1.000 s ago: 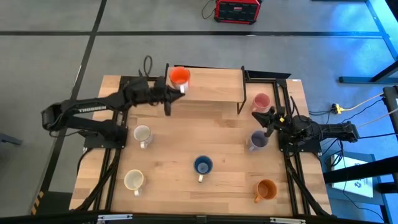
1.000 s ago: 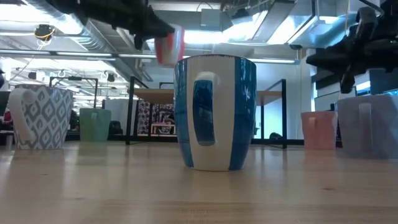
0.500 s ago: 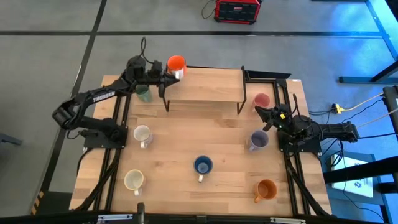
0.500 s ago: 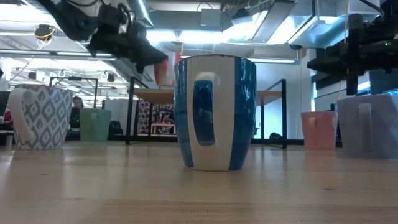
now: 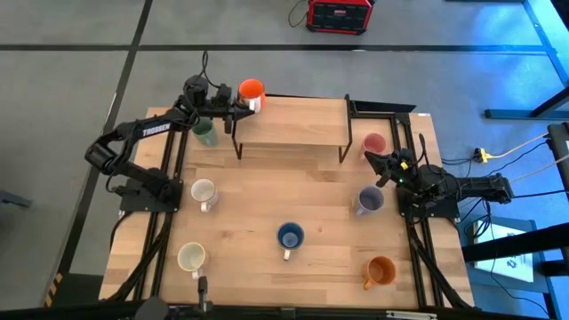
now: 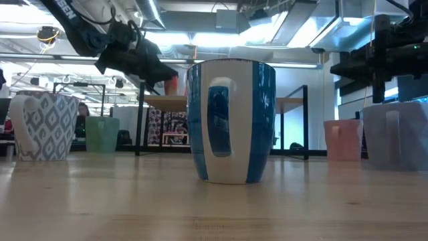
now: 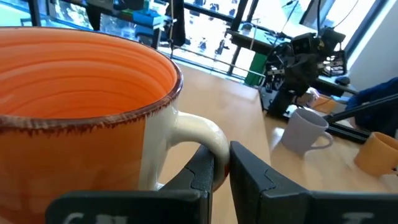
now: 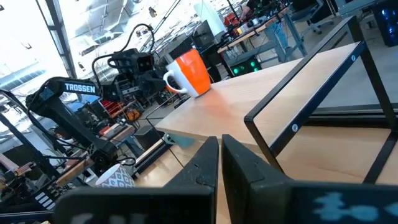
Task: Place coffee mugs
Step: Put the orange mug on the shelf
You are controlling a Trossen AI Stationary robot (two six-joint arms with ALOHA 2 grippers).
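My left gripper (image 5: 244, 106) is shut on the orange-red mug (image 5: 252, 90), a coffee mug with a white handle, at the far left corner of the raised wooden shelf (image 5: 298, 123). Whether its base touches the shelf I cannot tell. On the table stand a sage green mug (image 5: 205, 133), a patterned white mug (image 5: 203, 191), a cream mug (image 5: 190, 258), a blue mug (image 5: 290, 236), a lavender mug (image 5: 370, 199), a pink mug (image 5: 373, 144) and an amber mug (image 5: 380, 271). My right gripper (image 5: 382, 164) waits shut between the pink and lavender mugs. My left gripper pinches the mug's white handle (image 7: 208, 138) between its two fingers (image 7: 200, 175), at the loop's lower outer part. The fingers reach in about level from the table's left side. The mug sits nearly upright with its mouth up, handle turned toward the gripper.
The shelf stands on thin black legs (image 5: 237, 142) across the table's far middle, its top bare beside the orange-red mug. Black arm frames run along both side edges. In the low view the blue mug (image 6: 231, 120) stands close and hides much behind it.
My left gripper has swung toward the table's far left corner and sunk, carrying the orange-red mug from over the shelf's left end to its far left corner. It has stayed shut on the handle. My right gripper has turned a little in place.
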